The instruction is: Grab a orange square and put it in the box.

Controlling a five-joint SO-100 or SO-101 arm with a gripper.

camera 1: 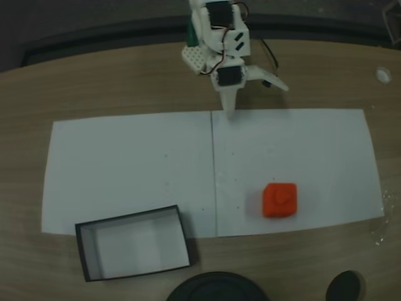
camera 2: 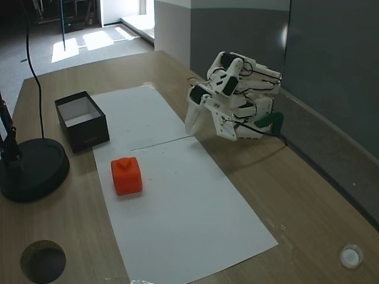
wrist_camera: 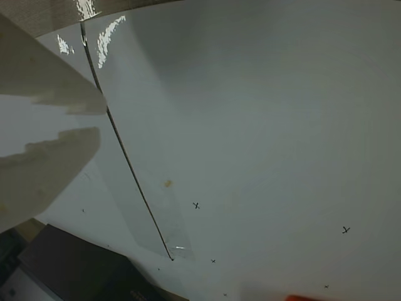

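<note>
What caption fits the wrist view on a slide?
Tool nearly closed and empty above white paper, box at lower left.

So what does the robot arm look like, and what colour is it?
The arm is chunky white plastic with black motor blocks set into it. Thin dark cables loop around the joints, and there is a green piece near its base. Its gripper has pale, pointed white fingers, one with a stepped, jagged edge.

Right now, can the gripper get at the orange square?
Probably yes: the orange square sits alone on the white paper, nothing between it and the gripper, with the box off to the side.
</note>
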